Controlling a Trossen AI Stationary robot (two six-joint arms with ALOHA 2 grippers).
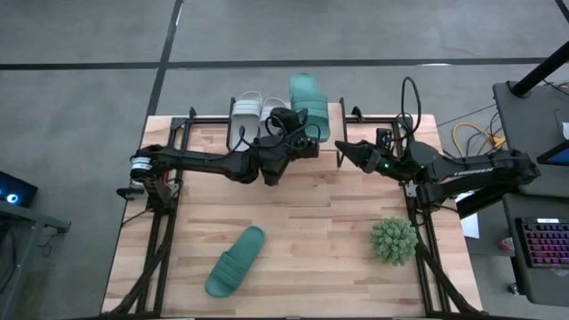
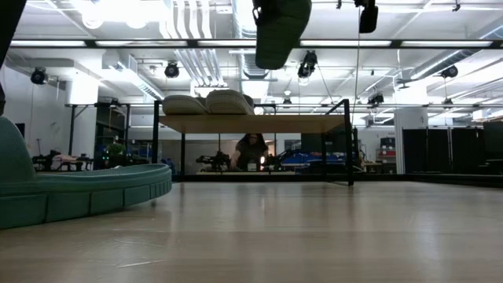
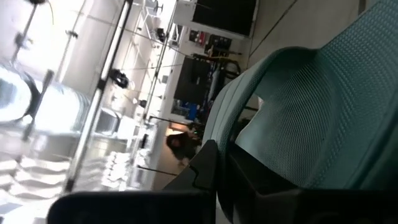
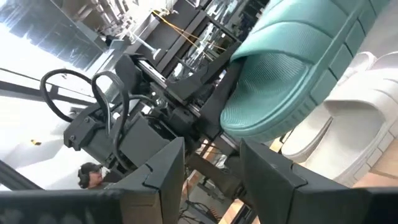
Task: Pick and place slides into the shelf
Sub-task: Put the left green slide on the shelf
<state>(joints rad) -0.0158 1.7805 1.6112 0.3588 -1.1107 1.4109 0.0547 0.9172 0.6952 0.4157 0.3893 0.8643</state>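
Teal sandal held up over the shelf

My left gripper (image 1: 298, 133) is clamped on a teal sandal (image 1: 308, 98) above the shelf (image 2: 251, 123), beside two white sandals (image 1: 252, 110) resting there. My right gripper (image 1: 342, 153) waits nearby, fingers partly apart, empty. Another teal sandal (image 1: 236, 260) lies on the table (image 1: 311, 240).

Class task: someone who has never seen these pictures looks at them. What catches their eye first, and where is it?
A teal slide hangs in the air over the shelf at the table's far edge, clamped in the left claw. Two pale grey-white slides already lie on the shelf top. The other teal slide lies alone near the front edge, and the right claw waits open nearby.
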